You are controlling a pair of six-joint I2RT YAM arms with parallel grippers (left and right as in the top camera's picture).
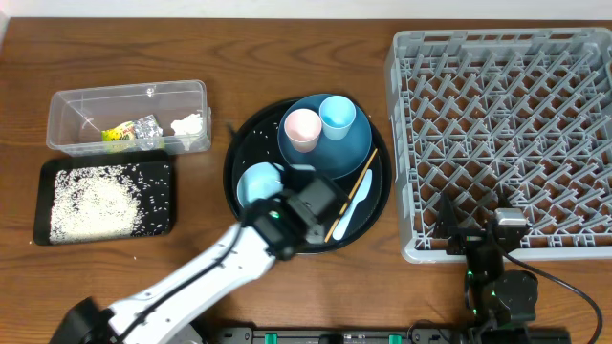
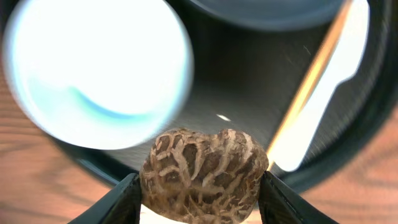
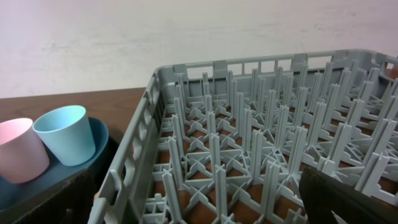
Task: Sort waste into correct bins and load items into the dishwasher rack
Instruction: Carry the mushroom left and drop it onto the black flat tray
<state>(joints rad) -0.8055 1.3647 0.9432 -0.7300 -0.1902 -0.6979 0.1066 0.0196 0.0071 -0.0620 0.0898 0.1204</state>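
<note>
The left hand [image 2: 200,198] is partly closed on the brown round food scrap [image 2: 205,168], with a finger pressed against each side. Beyond it, the light-blue bowl [image 2: 93,68] sits to the left, and the wooden chopstick [image 2: 311,81] and white plastic knife [image 2: 323,106] to the right. The right hand [image 1: 476,237] is wide open and empty, with the dishwasher rack [image 1: 497,124] just ahead of it.

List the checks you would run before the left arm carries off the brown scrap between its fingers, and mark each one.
1. Fingers of the left gripper touch both sides of the brown scrap: ok.
2. Scrap lifted off the round tray: cannot tell.
3. Bare room in the rice tray: ok.
4. Straight path there free: not ok, the bowl lies between.
5. The right gripper open, away at the rack: ok.
</note>
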